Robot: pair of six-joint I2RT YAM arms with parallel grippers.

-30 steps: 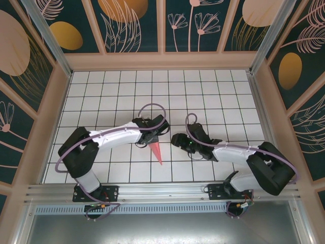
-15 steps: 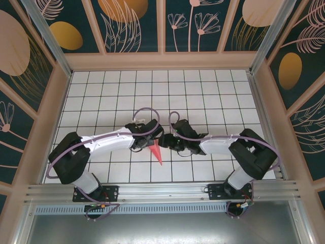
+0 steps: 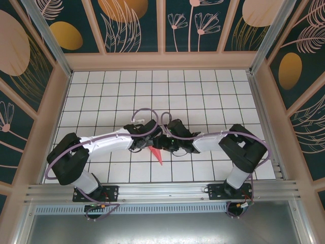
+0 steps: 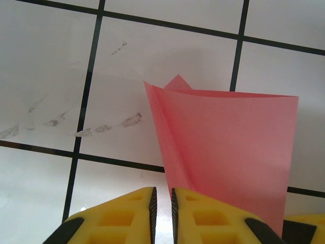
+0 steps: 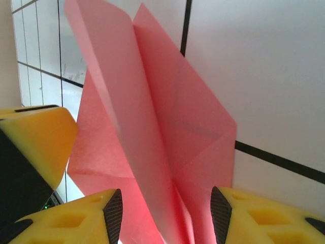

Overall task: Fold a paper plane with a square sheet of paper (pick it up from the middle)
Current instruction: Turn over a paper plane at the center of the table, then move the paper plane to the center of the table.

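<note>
A: Where do we log the paper plane (image 3: 157,155)?
B: Near the middle of the white grid table (image 3: 203,91), a bit toward the near edge, between the two arms. It's salmon-pink and narrow, with the tip pointing at the near edge and slightly right. The wide end runs up under the two grippers.
A: Is it lying flat?
B: We can't tell from the top view. From the right wrist, the paper plane (image 5: 152,132) stands up in folded layers. Two flaps spread at the far end, and the right one has a diagonal crease.
A: Right gripper (image 3: 164,146)?
B: Its jaws are apart. In its own view the right gripper (image 5: 166,203) straddles the folded paper, one yellow finger on each side. We don't see the pads pressing it.
A: Left gripper (image 3: 150,144)?
B: In its wrist view the left gripper (image 4: 162,198) has its jaws almost together, with just a thin slit. The paper plane (image 4: 228,147) rises beyond the right-hand finger, off to the side of the slit. We can't tell if any paper is pinched.
A: What's the yellow block at left in the right wrist view?
B: We read it as a finger (image 5: 35,142) of the left gripper, just beside the paper.
A: Anything else?
B: The grippers meet tip to tip over the wide end. Grey scuff marks (image 4: 101,127) sit on the tile left of the paper. Purple cables (image 3: 147,109) loop over both wrists.
</note>
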